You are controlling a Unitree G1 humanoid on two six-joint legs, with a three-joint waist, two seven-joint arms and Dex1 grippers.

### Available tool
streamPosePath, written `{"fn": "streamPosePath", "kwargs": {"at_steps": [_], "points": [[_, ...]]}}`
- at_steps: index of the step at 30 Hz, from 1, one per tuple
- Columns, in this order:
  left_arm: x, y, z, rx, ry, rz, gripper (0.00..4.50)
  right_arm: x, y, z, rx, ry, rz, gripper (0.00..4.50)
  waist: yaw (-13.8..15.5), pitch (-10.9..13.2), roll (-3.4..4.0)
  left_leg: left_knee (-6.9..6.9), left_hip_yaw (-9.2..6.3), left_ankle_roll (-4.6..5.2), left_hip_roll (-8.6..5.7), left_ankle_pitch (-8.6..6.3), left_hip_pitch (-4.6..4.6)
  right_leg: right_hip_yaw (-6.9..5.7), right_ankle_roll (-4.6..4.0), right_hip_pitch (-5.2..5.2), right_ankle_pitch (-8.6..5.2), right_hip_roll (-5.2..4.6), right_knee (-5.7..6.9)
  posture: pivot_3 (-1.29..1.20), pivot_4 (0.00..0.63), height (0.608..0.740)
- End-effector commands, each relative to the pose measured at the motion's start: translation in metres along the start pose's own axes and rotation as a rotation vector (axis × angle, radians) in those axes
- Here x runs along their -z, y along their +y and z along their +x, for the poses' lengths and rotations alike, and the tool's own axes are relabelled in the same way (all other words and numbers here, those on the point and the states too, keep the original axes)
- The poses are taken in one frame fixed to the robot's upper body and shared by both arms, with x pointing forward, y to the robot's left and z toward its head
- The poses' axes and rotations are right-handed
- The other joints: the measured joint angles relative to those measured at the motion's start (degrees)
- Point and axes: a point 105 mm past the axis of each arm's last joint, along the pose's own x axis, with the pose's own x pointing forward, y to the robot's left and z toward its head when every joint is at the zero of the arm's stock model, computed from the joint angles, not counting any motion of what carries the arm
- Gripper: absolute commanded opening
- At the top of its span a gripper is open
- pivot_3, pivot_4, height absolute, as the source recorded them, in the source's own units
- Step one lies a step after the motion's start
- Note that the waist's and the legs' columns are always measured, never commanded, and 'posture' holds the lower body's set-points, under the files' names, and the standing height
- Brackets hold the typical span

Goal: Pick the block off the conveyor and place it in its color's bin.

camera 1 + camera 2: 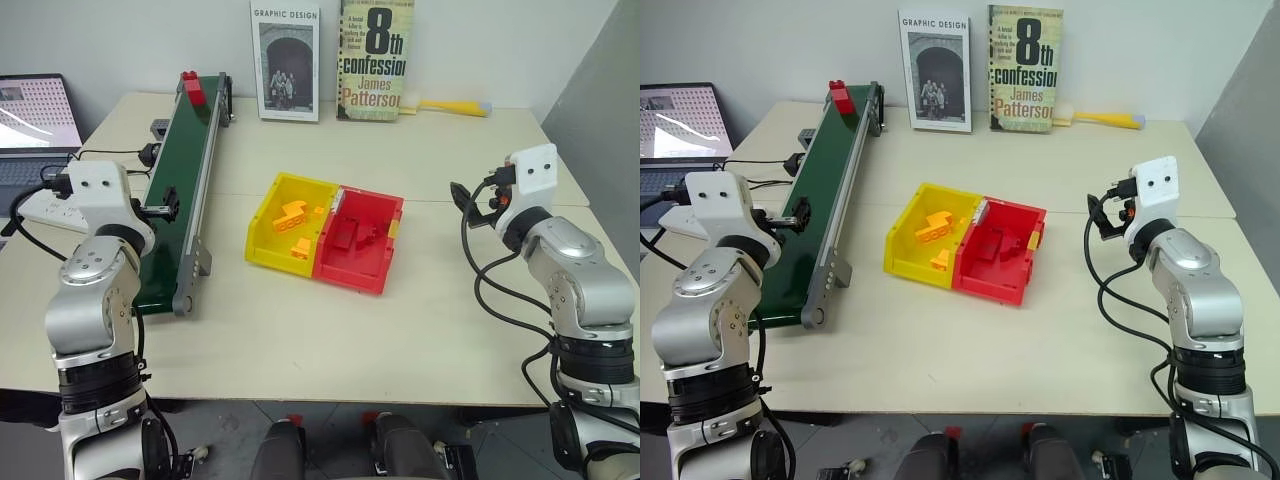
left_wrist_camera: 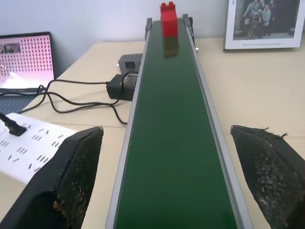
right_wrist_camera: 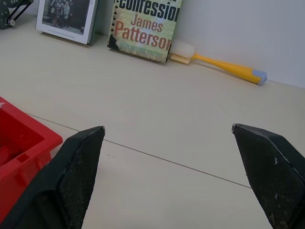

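One big bench [image 1: 330, 330] holds everything, so all of it sits where my arms can get to it. One long green conveyor [image 1: 185, 190] lies on my left side, running away from me, and I think it is there to carry the block toward me. Two books [image 1: 375, 60] stand up against the back wall, well away from the work. Two bins sit side by side and touching in the middle of the bench: one yellow bin [image 1: 262, 222] on the conveyor side and one red bin [image 1: 385, 255] next to it. I think they are close together so that sorting is a short trip. Some orange-yellow bricks [image 1: 292, 218] lie in the yellow bin, maybe three, and the red bin has a few red pieces in it that I cannot count well. One yellow brush [image 1: 450, 106] lies by the books. One small red block [image 2: 167, 19] sits on the belt at the far end of the conveyor, far from me, so it is not picked up yet. My two hands are both spread wide and hold nothing. My left hand [image 2: 167, 176] hangs over the near end of the belt, pointing along it at the block, ready to catch it. My right hand [image 3: 171, 176] waits over bare bench beside the red bin.
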Motion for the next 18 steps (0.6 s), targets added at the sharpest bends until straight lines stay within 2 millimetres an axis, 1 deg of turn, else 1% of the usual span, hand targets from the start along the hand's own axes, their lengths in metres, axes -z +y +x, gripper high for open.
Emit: {"fn": "streamPosePath", "kwargs": {"at_steps": [1, 5, 7, 10, 11, 13, 15, 18], "points": [[-0.02, 0.006, -0.007, -0.03, -0.082, -0.004, 4.48, -0.021, -0.005, -0.001, 0.012, -0.07, -0.028, 4.5, -0.01, 0.0, 0.0, 0.0, 0.0, 0.0, 0.0, 0.0, 0.0, 0.01, 0.0, 0.0, 0.0, 0.0, 0.0, 0.0, 0.15, 0.74], [-0.019, 0.006, -0.007, -0.034, -0.082, -0.01, 4.48, -0.023, -0.003, 0.0, 0.001, -0.073, -0.032, 4.5, -0.01, 0.0, 0.0, -0.01, 0.01, 0.0, 0.0, 0.0, 0.0, 0.0, 0.0, 0.0, 0.0, 0.0, 0.0, 0.0, 0.15, 0.74], [-0.018, 0.006, -0.007, -0.036, -0.08, -0.016, 4.48, -0.029, 0.003, 0.001, -0.052, -0.087, -0.033, 4.5, -0.01, 0.0, 0.0, 0.0, 0.0, 0.0, 0.0, 0.0, 0.0, 0.0, 0.0, 0.0, 0.0, 0.0, 0.0, 0.0, 0.15, 0.74], [-0.016, 0.005, -0.005, -0.036, -0.075, -0.025, 4.48, -0.046, 0.025, 0.0, -0.245, -0.129, -0.029, 4.5, -0.04, 0.0, 0.0, 0.0, 0.01, 0.0, 0.0, 0.0, 0.01, 0.0, 0.0, 0.0, 0.0, 0.0, 0.0, 0.0, 0.15, 0.74], [-0.015, 0.005, -0.005, -0.036, -0.074, -0.027, 4.48, -0.049, 0.029, 0.0, -0.287, -0.138, -0.027, 4.5, -0.06, 0.01, 0.02, -0.01, 0.01, 0.0, 0.0, 0.0, 0.0, 0.0, 0.0, 0.0, 0.0, 0.0, 0.0, 0.0, 0.15, 0.74], [-0.015, 0.004, -0.002, -0.032, -0.071, -0.035, 4.48, -0.064, 0.045, -0.006, -0.447, -0.167, 0.005, 4.5, -0.09, 0.01, 0.02, -0.01, 0.01, 0.0, 0.01, 0.0, 0.02, -0.01, 0.0, 0.0, 0.0, 0.01, -0.01, 0.0, 0.15, 0.74], [-0.015, 0.002, 0.0, -0.025, -0.07, -0.042, 4.48, -0.074, 0.063, -0.016, -0.635, -0.169, 0.012, 4.5, -0.09, 0.01, 0.02, -0.01, -0.02, 0.01, 0.01, 0.0, 0.02, -0.03, 0.0, 0.0, 0.0, 0.01, 0.0, 0.0, 0.15, 0.74], [-0.015, 0.0, 0.003, -0.021, -0.064, -0.05, 4.48, -0.077, 0.082, -0.034, -0.861, -0.134, -0.023, 4.5, 0.0, -0.01, -0.02, -0.01, -0.06, 0.01, -0.01, -0.01, 0.0, -0.08, 0.0, 0.01, 0.0, 0.0, -0.02, 0.0, 0.15, 0.74]]}}
